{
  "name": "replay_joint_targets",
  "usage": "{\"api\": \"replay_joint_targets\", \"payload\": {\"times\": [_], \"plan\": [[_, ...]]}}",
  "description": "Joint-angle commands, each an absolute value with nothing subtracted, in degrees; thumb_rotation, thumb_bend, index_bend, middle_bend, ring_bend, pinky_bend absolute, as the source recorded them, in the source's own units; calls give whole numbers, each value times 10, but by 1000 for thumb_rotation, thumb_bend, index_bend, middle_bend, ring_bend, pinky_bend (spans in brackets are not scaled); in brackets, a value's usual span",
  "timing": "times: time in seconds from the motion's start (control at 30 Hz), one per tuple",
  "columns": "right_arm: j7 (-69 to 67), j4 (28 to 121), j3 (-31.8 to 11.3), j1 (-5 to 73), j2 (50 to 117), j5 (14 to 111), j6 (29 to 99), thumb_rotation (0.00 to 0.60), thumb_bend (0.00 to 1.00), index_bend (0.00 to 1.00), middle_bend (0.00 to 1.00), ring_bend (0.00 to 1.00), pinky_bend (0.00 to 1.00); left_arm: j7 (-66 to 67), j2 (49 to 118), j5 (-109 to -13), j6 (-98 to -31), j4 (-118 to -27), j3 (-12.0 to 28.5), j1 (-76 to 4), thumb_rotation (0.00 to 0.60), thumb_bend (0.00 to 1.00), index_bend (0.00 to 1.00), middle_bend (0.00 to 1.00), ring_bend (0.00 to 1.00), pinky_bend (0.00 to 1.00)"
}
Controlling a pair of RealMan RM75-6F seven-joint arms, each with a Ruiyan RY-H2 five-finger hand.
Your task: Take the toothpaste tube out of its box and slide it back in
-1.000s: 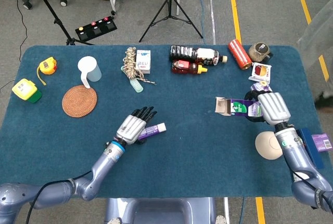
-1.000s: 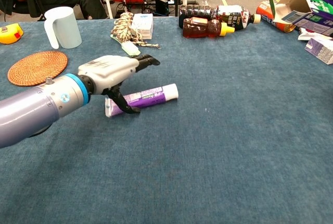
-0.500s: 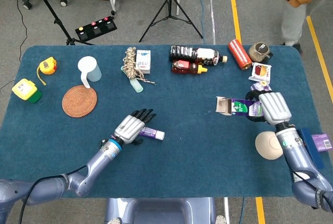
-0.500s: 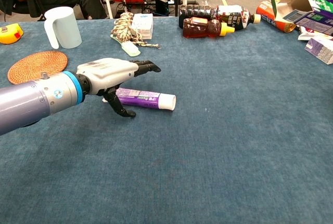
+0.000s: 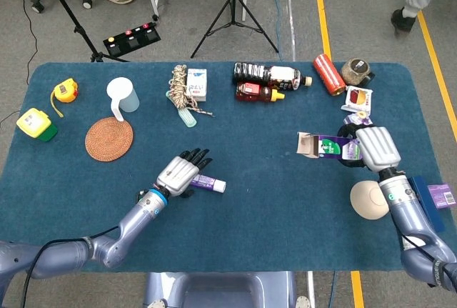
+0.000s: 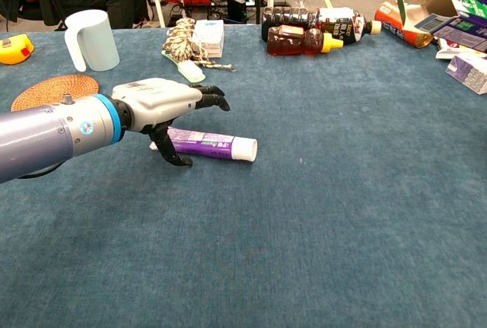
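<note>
I see a blue cloth table [image 5: 271,222] from above. At nine o'clock sit a yellow tape measure [image 5: 63,92], a white cup [image 5: 122,96] and a woven coaster [image 5: 109,138]. My left hand [image 5: 178,174] hovers near the middle, at about seven o'clock from centre, fingers spread over the tail end of the toothpaste tube [image 6: 207,144], thumb down beside it; it grips nothing. The purple tube lies flat on the cloth, its white cap pointing to three o'clock. At twelve o'clock lie two bottles [image 5: 270,82]. At three o'clock my right hand [image 5: 375,148] grips the toothpaste box [image 5: 325,147], its open flap facing nine o'clock, well apart from the tube.
</note>
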State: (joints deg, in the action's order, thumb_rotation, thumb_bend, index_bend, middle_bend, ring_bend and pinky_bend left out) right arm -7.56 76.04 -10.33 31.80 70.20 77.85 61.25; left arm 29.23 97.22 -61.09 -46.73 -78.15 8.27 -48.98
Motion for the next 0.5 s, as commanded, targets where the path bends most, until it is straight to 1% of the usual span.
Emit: {"api": "replay_joint_targets", "payload": {"times": [0.03,0.2,0.43,0.5], "plan": [[-74,761,-103,319,703,779,612,600,457,474,565,596,635,310,974,-583,-461,-783,89,-500,600,270,158,36,0,202],[-72,762,-105,319,702,776,613,600,468,474,565,597,635,331,980,-560,-461,-778,89,-513,600,289,227,89,30,243],[-71,762,-105,319,701,776,611,600,482,474,565,597,636,350,986,-537,-466,-779,83,-522,600,290,287,143,76,311],[-71,763,-105,319,701,776,611,600,481,474,565,596,636,351,988,-533,-469,-779,82,-524,600,290,314,169,110,339]]}}
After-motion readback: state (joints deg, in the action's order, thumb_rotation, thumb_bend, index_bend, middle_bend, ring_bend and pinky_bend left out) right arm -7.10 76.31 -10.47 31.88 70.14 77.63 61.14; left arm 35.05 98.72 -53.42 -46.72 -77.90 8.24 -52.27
